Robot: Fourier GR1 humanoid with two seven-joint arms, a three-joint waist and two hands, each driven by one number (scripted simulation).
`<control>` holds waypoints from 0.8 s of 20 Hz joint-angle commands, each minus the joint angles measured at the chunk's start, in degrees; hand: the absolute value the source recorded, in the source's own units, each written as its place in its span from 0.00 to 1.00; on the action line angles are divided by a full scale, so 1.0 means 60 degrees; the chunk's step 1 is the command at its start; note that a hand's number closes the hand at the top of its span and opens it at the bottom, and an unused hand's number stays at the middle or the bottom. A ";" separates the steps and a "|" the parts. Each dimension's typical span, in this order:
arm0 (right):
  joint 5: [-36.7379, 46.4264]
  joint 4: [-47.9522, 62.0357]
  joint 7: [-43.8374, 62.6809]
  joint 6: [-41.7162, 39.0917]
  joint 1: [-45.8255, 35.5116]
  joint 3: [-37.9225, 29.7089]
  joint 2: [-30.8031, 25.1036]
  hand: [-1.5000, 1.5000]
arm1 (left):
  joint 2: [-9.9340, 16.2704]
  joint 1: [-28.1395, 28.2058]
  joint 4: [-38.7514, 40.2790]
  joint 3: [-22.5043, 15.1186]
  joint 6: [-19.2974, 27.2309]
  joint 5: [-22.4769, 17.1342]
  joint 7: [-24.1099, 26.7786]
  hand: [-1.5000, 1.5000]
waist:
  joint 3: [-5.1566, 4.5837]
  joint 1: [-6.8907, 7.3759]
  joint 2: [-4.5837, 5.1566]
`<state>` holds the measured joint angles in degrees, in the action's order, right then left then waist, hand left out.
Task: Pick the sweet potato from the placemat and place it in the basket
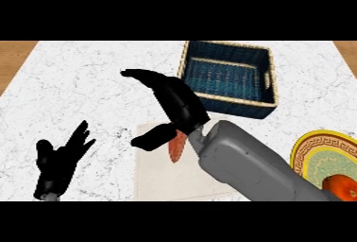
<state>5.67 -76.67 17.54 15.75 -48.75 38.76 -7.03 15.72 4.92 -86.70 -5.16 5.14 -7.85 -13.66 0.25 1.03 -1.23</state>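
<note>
An orange-brown sweet potato [178, 147] lies on the pale placemat [167, 177] at the middle of the counter, mostly hidden under my right hand [178, 101]. That hand hovers over it with its fingers stretched toward the upper left and the thumb [148, 138] spread out to the left of the potato; nothing is curled round it. Just beyond the hand, at the back right, stands the dark blue woven basket [268, 101] with a tan rim. My left hand [57, 158] rests open at the lower left, fingers up.
A yellow patterned plate [310, 151] sits at the right edge with a red-orange item [342, 185] on it. The right forearm [254, 165] crosses the placemat's right side. White marble counter [77, 85] stretches to the left.
</note>
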 commanded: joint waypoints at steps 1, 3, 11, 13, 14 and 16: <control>0.1033 0.0178 0.2344 -0.0846 -0.1856 0.0129 -0.0908 0.00 | -0.0008 0.0439 0.0688 -0.0042 0.0008 -0.0037 -0.0625 0.50 | -0.0107 -0.0305 -0.0007; 0.0897 -0.0159 0.3133 -0.1949 -0.2525 0.0092 -0.1416 0.00 | 0.0098 0.0470 0.0732 0.0179 -0.0016 -0.0118 -0.0517 0.50 | -0.0093 -0.0382 0.0004; -0.1804 -0.0380 0.5095 -0.6381 -0.4425 -0.1016 -0.2537 0.00 | 0.0016 0.0752 0.0421 0.0075 -0.0099 -0.0152 -0.0479 0.50 | -0.0061 -0.0237 0.0121; -0.2563 -0.0505 0.5372 -0.7482 -0.4397 -0.1124 -0.3013 0.00 | 0.0063 0.0936 0.0646 0.0225 -0.0165 -0.0166 -0.0116 0.50 | -0.0063 -0.0316 0.0125; -0.2907 -0.0295 0.5863 -0.7814 -0.4818 -0.1276 -0.2850 0.00 | 0.0013 0.0642 0.0722 0.0087 -0.0125 -0.0001 -0.0115 0.50 | -0.0068 -0.0312 0.0142; -0.3600 -0.0552 0.6182 -0.8531 -0.4693 -0.1562 -0.3332 0.00 | -0.0006 0.0928 0.0506 0.0179 -0.0203 -0.0256 -0.0266 0.50 | -0.0053 -0.0350 0.0111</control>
<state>-8.50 -79.32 49.46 -25.83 -74.71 32.17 -23.74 16.08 7.23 -87.56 -3.16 4.41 -9.35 -12.47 0.52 -0.85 -1.02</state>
